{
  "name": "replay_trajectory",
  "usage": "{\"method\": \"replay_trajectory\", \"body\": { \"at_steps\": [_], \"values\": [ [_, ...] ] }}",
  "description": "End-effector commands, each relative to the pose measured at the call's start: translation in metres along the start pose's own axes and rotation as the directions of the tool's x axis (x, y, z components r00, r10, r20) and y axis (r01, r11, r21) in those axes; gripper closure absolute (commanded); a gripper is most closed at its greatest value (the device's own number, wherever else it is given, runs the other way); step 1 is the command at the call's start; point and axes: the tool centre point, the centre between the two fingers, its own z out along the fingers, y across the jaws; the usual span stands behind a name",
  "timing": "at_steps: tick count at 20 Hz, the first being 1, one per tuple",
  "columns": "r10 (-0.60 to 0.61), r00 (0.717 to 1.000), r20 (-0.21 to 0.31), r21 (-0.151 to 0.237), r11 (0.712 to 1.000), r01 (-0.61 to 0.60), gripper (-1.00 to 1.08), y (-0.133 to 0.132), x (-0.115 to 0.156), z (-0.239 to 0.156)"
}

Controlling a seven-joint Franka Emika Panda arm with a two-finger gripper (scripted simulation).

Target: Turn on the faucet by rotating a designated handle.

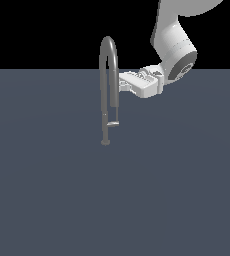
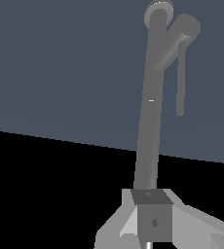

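The faucet [image 1: 108,55] is a slim grey gooseneck standing on a small round base, with its thicker spout end hanging at the exterior view's right. The handle [image 1: 114,123], a short light-grey lever, juts from the lower stem just above the base. My gripper [image 1: 121,85] sits beside the spout end, well above the handle, its fingers together and holding nothing. In the wrist view the faucet [image 2: 150,126] stem runs away from my gripper [image 2: 153,216] toward the base, and the handle [image 2: 177,41] sticks out sideways near that far end.
The faucet stands on a flat dark blue-grey floor [image 1: 177,190]. The white arm [image 1: 174,50] comes in from the exterior view's upper right. Nothing else is in view.
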Motion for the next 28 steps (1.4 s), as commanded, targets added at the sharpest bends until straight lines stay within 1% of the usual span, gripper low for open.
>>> {"method": "replay_trajectory", "body": {
  "at_steps": [1,7,12,16,24,28],
  "values": [
    [0.036,0.998,0.049,0.036,0.999,-0.038,1.08,-0.003,0.018,0.003],
    [0.101,0.984,0.143,0.1,0.988,-0.116,1.08,-0.006,0.053,0.011],
    [0.132,0.972,0.193,0.129,0.979,-0.158,1.08,-0.006,0.071,0.016],
    [0.14,0.968,0.206,0.137,0.976,-0.17,1.08,-0.007,0.076,0.019],
    [0.136,0.97,0.202,0.135,0.977,-0.165,1.08,-0.007,0.074,0.019],
    [0.136,0.97,0.202,0.135,0.977,-0.165,1.08,-0.001,0.071,0.019]
  ]
}}
